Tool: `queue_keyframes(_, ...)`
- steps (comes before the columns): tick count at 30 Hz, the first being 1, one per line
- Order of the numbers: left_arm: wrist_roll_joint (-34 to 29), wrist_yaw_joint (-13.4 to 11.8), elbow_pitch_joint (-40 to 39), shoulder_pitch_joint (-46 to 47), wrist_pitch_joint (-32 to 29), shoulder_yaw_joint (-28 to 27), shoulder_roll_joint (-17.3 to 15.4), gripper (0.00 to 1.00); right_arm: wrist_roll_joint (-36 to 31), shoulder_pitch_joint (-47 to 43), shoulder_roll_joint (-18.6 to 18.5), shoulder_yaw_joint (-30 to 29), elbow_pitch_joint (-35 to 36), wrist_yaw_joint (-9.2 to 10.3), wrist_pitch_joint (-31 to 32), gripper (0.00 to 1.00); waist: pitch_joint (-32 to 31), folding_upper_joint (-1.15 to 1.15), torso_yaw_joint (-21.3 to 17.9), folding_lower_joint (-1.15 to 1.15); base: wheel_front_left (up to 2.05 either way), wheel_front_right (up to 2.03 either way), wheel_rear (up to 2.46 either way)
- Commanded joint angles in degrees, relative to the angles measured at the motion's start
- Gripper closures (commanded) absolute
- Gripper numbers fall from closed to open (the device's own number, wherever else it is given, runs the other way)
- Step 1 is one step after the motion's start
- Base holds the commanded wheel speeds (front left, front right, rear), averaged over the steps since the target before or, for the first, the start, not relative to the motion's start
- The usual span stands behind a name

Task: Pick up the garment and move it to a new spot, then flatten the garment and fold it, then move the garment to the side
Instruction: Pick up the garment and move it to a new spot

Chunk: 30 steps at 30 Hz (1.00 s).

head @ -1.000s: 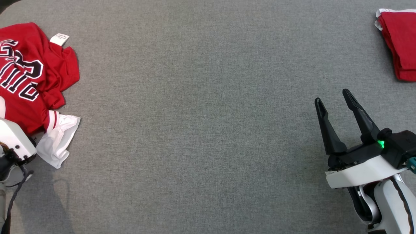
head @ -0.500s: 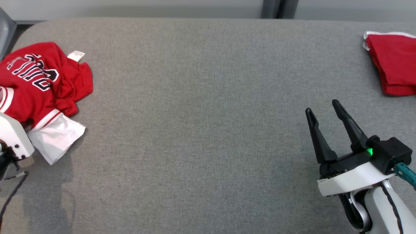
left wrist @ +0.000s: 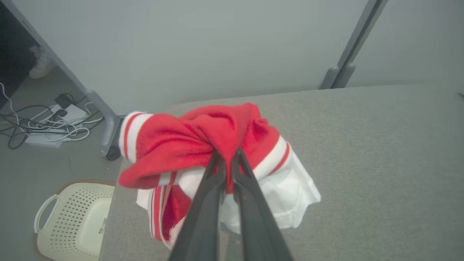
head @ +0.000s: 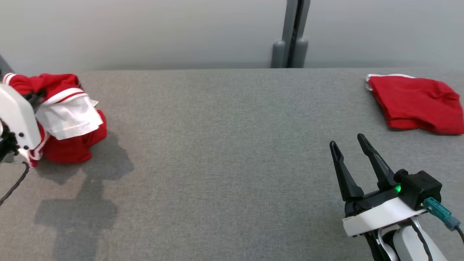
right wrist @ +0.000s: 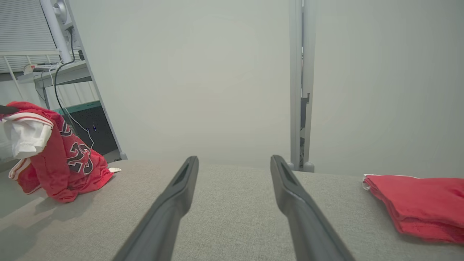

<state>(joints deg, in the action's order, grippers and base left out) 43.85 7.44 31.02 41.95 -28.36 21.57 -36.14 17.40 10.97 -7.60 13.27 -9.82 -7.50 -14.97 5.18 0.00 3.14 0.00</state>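
Buried in the red folds of the garment, in the left wrist view: the tips of the left pincer. Cut by that view's bottom edge: the pale basket on the floor. Partly folded under, in the right wrist view: the garment's black numerals. Clipped by the right edge there: the folded red cloth. Too small to read: the white tag on the surface.

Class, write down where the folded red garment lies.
In the head view, the folded red garment lies at the far right corner of the grey table, beyond the right gripper.
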Motion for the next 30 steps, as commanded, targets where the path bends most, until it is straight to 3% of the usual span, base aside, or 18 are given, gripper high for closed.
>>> queue_keyframes(1,0.09,0.04,-1.23,1.48,-0.55,0.37,0.06,1.00,0.23,-1.07,0.00,-0.29,-0.08,0.00,-0.14,0.00,-1.70,0.00,-1.75,0.00,0.00,0.00,0.00)
queue_keyframes(9,-2.11,-0.16,-8.56,7.73,-5.40,4.96,3.90,1.00,0.20,-1.68,1.16,-0.71,-0.29,0.00,-0.14,0.00,-3.83,0.00,-6.37,0.00,0.00,0.00,0.00)
queue_keyframes(17,-3.63,-0.47,-12.50,16.34,-9.18,9.81,12.12,1.00,0.15,-1.61,1.73,-3.27,0.28,0.00,-0.14,0.00,-3.53,0.00,-11.00,0.00,0.00,0.00,0.00)
queue_keyframes(25,-3.03,-2.27,-12.96,19.95,-6.22,11.19,20.86,1.00,-0.15,-1.22,2.14,-6.76,0.95,0.00,-0.14,0.00,-2.07,0.00,-13.46,0.00,0.00,0.00,0.00)
queue_keyframes(30,-0.77,-2.01,-12.69,13.42,-3.79,11.23,21.33,1.00,-0.08,-1.81,1.86,-7.97,0.63,0.00,-0.14,0.00,-1.38,0.00,-13.22,0.00,0.00,0.00,0.00)
